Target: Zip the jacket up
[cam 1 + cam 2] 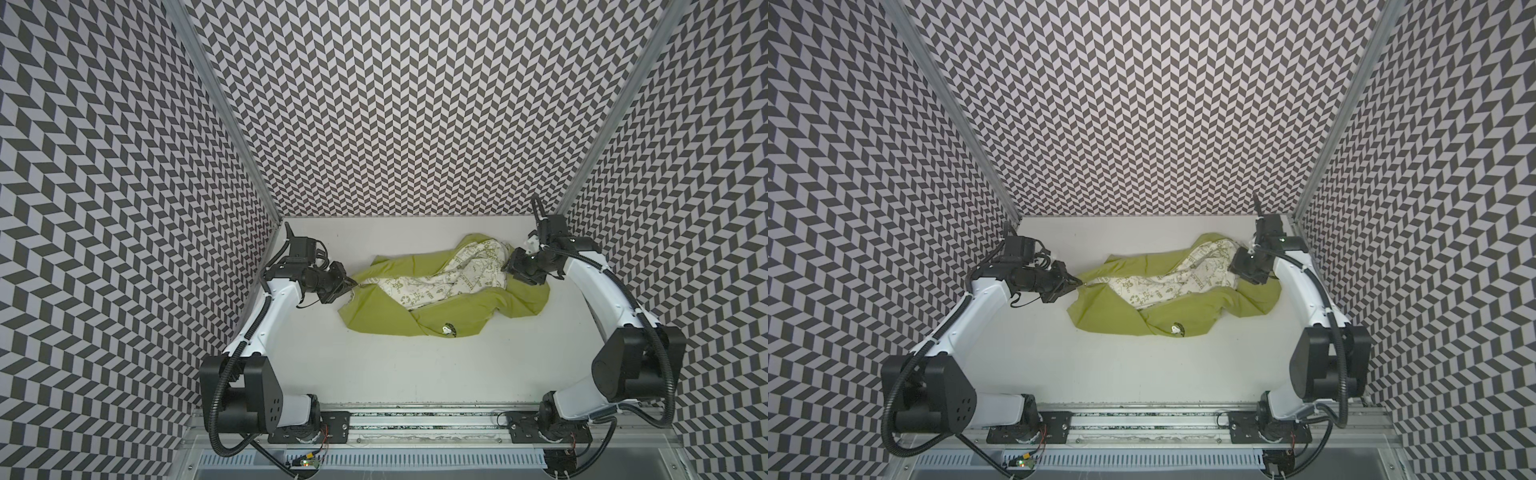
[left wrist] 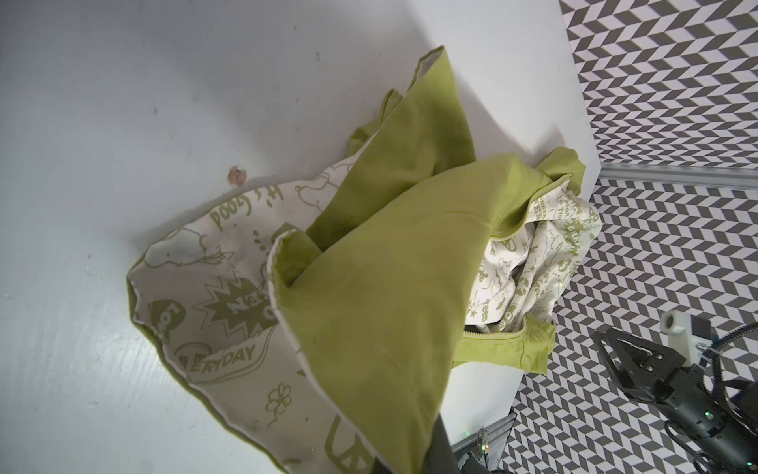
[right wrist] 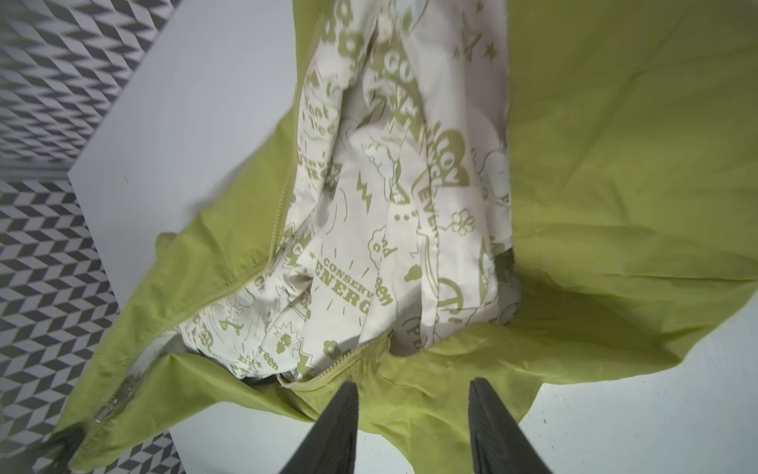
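- The jacket [image 1: 440,307] lies crumpled on the far half of the table [image 1: 374,374]. Its long axis runs side to side between the two arms, and the front gapes over the printed lining [image 1: 432,286].
- The left hand [image 1: 352,284] is closed, pinching the jacket's left tip, where the front edges narrow to a point.
- The right hand [image 3: 414,427] has its fingers parted and grips nothing. It hangs over the right end, with zipper [image 3: 328,365] teeth just beyond its tips.
- The opening widens rightward, so the closing pull would likely run left to right. The slider cannot be made out.

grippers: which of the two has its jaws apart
The right gripper: its jaws stand apart at the jacket, gripping nothing. The left gripper is pinched shut on the jacket's edge.
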Tool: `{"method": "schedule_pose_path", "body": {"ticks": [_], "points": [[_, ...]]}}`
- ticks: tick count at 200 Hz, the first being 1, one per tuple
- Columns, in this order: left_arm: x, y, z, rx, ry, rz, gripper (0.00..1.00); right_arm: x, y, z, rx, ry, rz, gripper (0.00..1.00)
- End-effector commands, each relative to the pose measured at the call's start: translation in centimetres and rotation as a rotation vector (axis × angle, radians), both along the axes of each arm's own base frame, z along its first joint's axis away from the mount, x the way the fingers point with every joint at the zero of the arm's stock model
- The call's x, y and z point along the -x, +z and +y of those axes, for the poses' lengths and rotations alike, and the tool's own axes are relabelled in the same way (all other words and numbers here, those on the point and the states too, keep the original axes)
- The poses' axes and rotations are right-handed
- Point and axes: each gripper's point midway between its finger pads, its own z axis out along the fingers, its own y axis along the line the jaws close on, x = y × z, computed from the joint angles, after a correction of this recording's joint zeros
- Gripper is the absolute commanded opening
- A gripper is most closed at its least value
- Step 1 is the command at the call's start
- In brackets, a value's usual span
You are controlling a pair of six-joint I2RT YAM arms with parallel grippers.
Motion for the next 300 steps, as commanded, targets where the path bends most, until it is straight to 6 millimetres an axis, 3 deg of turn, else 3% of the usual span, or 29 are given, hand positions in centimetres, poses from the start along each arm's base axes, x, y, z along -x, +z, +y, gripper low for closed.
{"method": "schedule_pose_path", "body": {"ticks": [1, 22, 50, 68, 90, 108, 122, 194, 214, 229, 243, 265, 300], "points": [[0.1, 0.5, -0.3, 0.021, -0.017, -0.029, 0.00, 0.0, -0.8, 2.7, 0.015, 0.099, -0.005, 0.46], [0.0, 0.5, -0.4, 0.030, -0.024, -0.031, 0.00, 0.4, -2.4, 4.1, 0.050, 0.128, 0.041, 0.49], [0.0, 0.8, -0.5, 0.037, -0.028, -0.042, 0.00, 0.9, -5.0, 4.4, 0.065, 0.106, 0.092, 0.53], [0.2, 0.9, -0.5, 0.038, -0.025, -0.046, 0.00, 1.4, -6.6, 4.2, 0.064, 0.091, 0.124, 0.46], [0.5, 0.9, -0.6, 0.040, -0.031, -0.047, 0.00, 2.2, -7.6, 4.3, 0.046, 0.084, 0.137, 0.27], [0.6, 0.8, -0.6, 0.044, -0.033, -0.044, 0.00, 2.4, -6.9, 4.3, 0.038, 0.080, 0.110, 0.08], [0.7, 0.8, -0.6, 0.043, -0.035, -0.043, 0.00, 2.6, -6.0, 4.2, 0.043, 0.076, 0.086, 0.00], [1.0, 0.6, -0.2, 0.024, -0.028, -0.041, 0.00, 2.1, 1.4, 2.4, 0.019, 0.016, -0.093, 0.00], [1.3, 0.4, -0.2, 0.022, -0.030, -0.037, 0.00, 1.5, 2.4, 1.7, 0.036, 0.006, -0.134, 0.00], [1.5, 0.1, -0.2, 0.024, -0.028, -0.031, 0.00, 1.3, 1.6, 1.5, 0.050, -0.001, -0.109, 0.30], [1.6, -0.1, -0.2, 0.030, -0.028, -0.025, 0.00, 1.5, 0.1, 1.5, 0.058, 0.006, -0.043, 0.44], [1.9, -0.3, -0.3, 0.033, -0.029, -0.023, 0.00, 1.5, -2.4, 1.4, 0.074, 0.006, 0.033, 0.51], [2.4, -0.7, -0.3, 0.038, -0.028, -0.011, 0.00, 1.6, -5.6, 0.0, 0.162, -0.013, 0.090, 0.54]]}}
